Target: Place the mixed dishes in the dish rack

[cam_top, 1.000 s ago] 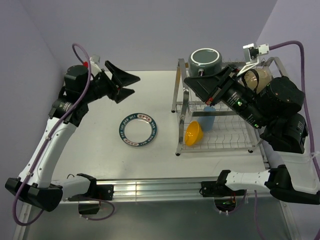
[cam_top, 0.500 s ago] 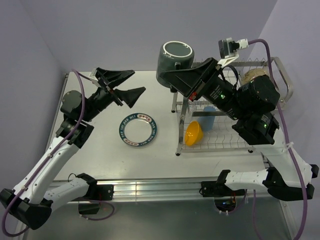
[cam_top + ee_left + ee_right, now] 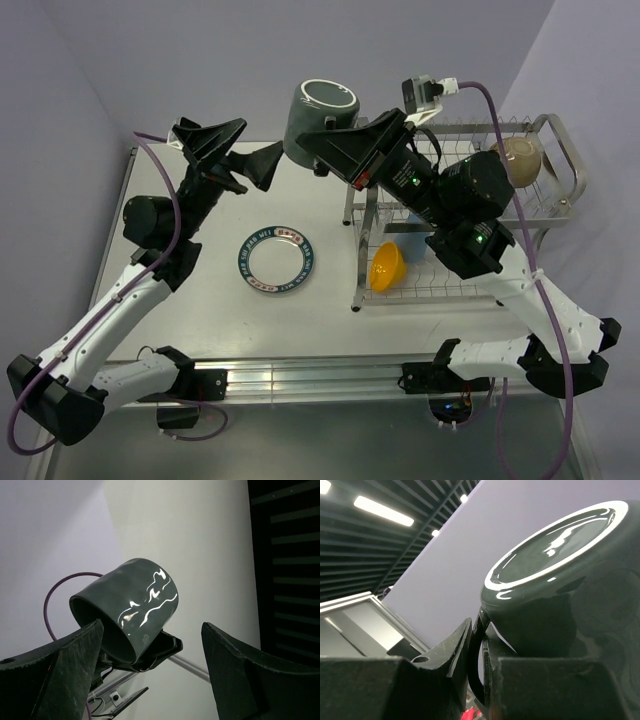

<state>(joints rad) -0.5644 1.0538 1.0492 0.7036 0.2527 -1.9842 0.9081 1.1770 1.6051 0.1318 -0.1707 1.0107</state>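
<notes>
My right gripper [image 3: 322, 158] is shut on the handle of the dark mug with white squiggles [image 3: 324, 119], held high left of the dish rack [image 3: 455, 275]; the mug also shows in the left wrist view [image 3: 127, 611] and the right wrist view [image 3: 555, 590]. My left gripper [image 3: 238, 152] is open and empty, raised just left of the mug. The white plate with teal rim [image 3: 276, 259] lies on the table. In the rack are the orange bowl [image 3: 387, 266], the light blue tumbler [image 3: 414, 240] and the beige bowl [image 3: 518, 158]. The clear glass is out of view.
The rack fills the right half of the table [image 3: 200, 300]. A purple cable [image 3: 155, 180] loops off the left arm. The purple back wall stands close behind both grippers.
My right gripper has swung the mug up and left, away from the rack's top. My left gripper has risen.
</notes>
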